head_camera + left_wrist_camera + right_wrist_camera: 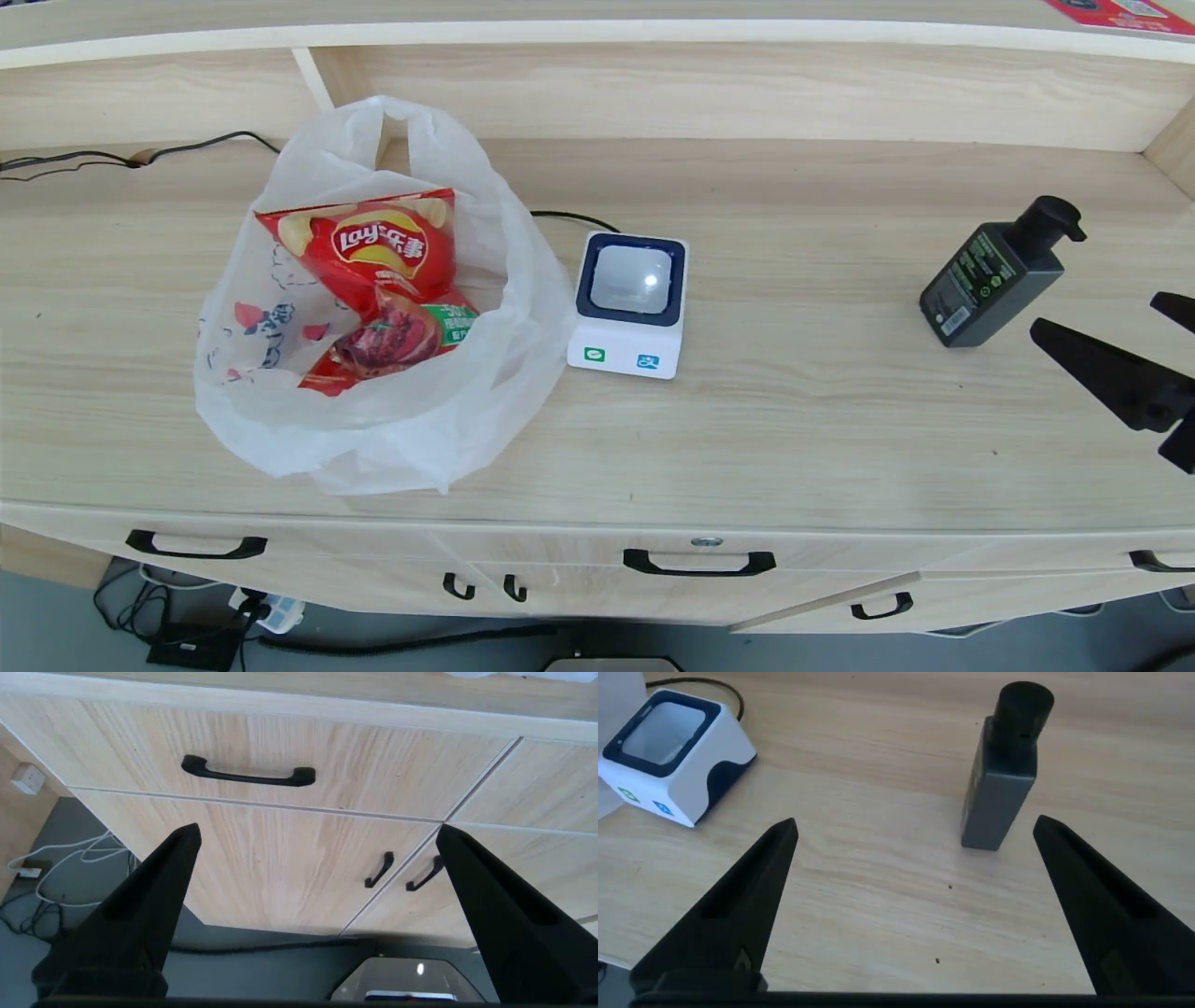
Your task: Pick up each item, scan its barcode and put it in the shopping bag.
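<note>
The right gripper (1097, 315) comes in low over the table (794, 439) from the right edge. Its black jaws are spread wide and hold nothing. From the right wrist view, the right gripper (915, 826) points at the bottle (999, 793), which stands just past the jaw tips and apart from them.

In the head view the bottle (990, 280) is a dark pump bottle standing upright on the right side of the table. Its printed label faces the front of the table and its black pump head sits on top. The right wrist view catches a plain grey side of it instead.

The left gripper (318, 833) sits in front of the table with its jaws also wide apart and empty. It faces the pale wooden drawer fronts (280, 849), with a black handle (248, 770) just beyond it.

The scanner (627, 303), a small white box with a dark-framed window on top, stands near the middle of the table, well left of the bottle. The right wrist view also shows the scanner (668, 756) off to one side. A black cable (574, 217) runs from behind it.

Just left of the scanner, the white shopping bag (373, 448) sits open on the table. Inside it are a red crisps packet (373, 247) and a second red packet (397, 336) lying nearer, against the first.
</note>
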Controlling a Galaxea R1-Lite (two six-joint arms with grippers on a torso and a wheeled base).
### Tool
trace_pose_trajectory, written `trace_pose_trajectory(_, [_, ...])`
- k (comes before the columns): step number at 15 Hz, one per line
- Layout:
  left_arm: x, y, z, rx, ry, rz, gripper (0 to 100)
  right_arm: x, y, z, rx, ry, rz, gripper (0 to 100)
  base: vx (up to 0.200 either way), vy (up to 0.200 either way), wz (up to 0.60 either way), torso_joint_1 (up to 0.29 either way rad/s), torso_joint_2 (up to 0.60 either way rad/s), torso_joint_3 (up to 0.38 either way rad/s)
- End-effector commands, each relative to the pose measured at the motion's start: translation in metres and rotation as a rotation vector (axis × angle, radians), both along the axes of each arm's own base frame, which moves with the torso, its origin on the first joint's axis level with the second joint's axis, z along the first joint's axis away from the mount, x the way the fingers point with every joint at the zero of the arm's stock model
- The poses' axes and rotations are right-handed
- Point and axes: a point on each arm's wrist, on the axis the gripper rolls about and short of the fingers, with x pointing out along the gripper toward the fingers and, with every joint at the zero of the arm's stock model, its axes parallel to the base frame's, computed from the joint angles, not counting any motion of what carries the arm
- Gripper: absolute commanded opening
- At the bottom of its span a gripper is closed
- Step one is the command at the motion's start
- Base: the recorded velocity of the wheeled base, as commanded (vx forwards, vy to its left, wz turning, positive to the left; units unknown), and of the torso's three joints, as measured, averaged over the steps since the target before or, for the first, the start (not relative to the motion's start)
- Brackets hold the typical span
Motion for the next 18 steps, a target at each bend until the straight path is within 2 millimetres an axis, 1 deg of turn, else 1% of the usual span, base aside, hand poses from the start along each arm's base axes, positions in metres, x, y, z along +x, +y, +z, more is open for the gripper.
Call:
trace_pose_trajectory(1, [0.0,0.0,0.0,0.002,0.001,0.0,100,0.013,0.004,0.011,0.017,-0.009,0.013,100,0.0,0.0,0.0,0.0,0.0,0.0])
trace_pose_trajectory(3, [0.0,0.0,0.0,0.0,0.001,0.0,100,0.037,0.008,0.025,0.052,-0.011,-0.002,100,0.0,0.0,0.0,0.0,0.0,0.0])
trace_pose_trajectory(4, [0.0,0.0,0.0,0.002,0.001,0.0,100,0.049,0.005,0.028,0.054,-0.012,-0.033,100,0.0,0.0,0.0,0.0,0.0,0.0])
trace_pose_trajectory(6, [0.0,0.0,0.0,0.0,0.001,0.0,100,0.068,0.003,0.031,0.063,-0.02,-0.062,100,0.0,0.0,0.0,0.0,0.0,0.0])
trace_pose_trajectory(7, [0.0,0.0,0.0,0.0,0.001,0.0,100,0.072,0.004,0.028,0.062,-0.016,-0.065,100,0.0,0.0,0.0,0.0,0.0,0.0])
trace_pose_trajectory(9, [0.0,0.0,0.0,-0.002,0.001,0.0,100,0.074,0.004,0.022,0.049,-0.003,-0.07,100,0.0,0.0,0.0,0.0,0.0,0.0])
trace_pose_trajectory(10, [0.0,0.0,0.0,0.0,0.001,0.0,100,0.074,0.003,0.022,0.047,-0.001,-0.07,100,0.0,0.0,0.0,0.0,0.0,0.0])
trace_pose_trajectory(12, [0.0,0.0,0.0,0.0,0.001,0.0,100,0.072,0.002,0.014,0.038,0.023,-0.075,100,0.0,0.0,0.0,0.0,0.0,0.0])
trace_pose_trajectory(13, [0.0,0.0,0.0,0.0,0.001,0.0,100,0.071,-0.002,0.005,0.031,0.05,-0.096,100,0.0,0.0,0.0,0.0,0.0,0.0])
trace_pose_trajectory(16, [0.0,0.0,0.0,-0.002,0.001,0.0,100,0.07,-0.019,-0.005,0.002,0.08,-0.181,100,0.0,0.0,0.0,0.0,0.0,0.0])
trace_pose_trajectory(18, [0.0,0.0,0.0,0.0,0.001,0.0,100,0.067,-0.022,-0.025,0.002,0.153,-0.193,100,0.0,0.0,0.0,0.0,0.0,0.0])
